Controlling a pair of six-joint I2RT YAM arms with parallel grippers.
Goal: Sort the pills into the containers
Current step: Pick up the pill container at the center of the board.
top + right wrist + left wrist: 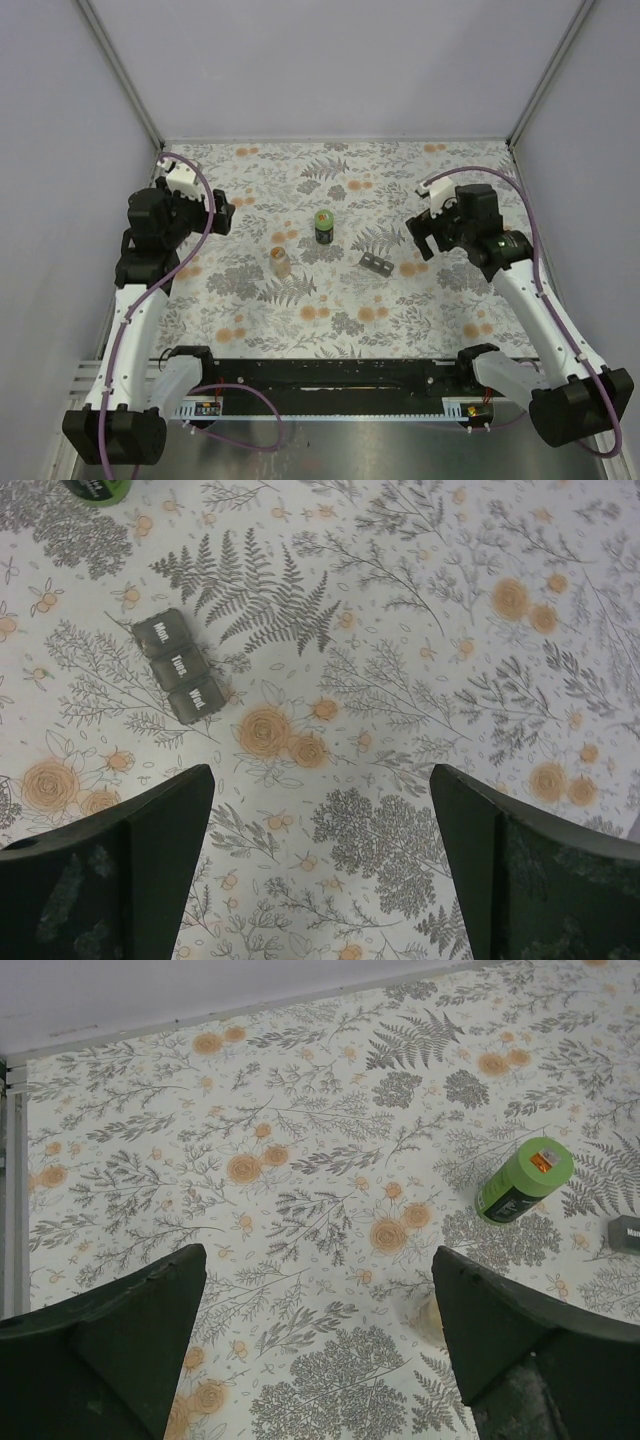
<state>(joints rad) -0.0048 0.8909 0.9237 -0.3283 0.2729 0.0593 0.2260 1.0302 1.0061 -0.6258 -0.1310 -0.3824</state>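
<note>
pill organizer [377, 264], green bottle [324, 226] and tan bottle [281, 262] all sit mid-table on the floral cloth [300, 320], between the two arms. no loose pills can be made out.

far left: left gripper [224, 212] hangs above the cloth, jaws spread wide, nothing between them. in the left wrist view its gripper [318, 1255] frames mostly bare cloth [300, 1160], with both dark fingers [120, 1330] at the bottom corners.

next right: tan bottle stands upright, nearer the arm bases than the green one and well apart from the left gripper.

centre: green bottle stands upright, slightly farther back and to the right of the tan bottle, not touching it. the left wrist view shows it [525, 1180] with a green cap and an orange mark on top. only its edge [100, 488] shows at the top of the right wrist view.

right of centre: pill organizer lies flat, a short grey strip with lids closed. the right wrist view shows it [180, 670] with three cells reading mon., tues., wed. its corner [625, 1232] shows at the left wrist view's right edge. it is near the green bottle but apart from it.

far right: right gripper [420, 238] sits above the cloth just right of the organizer, jaws fully apart, grasping nothing. in its own view the gripper [320, 770] is clear of the organizer.
</note>
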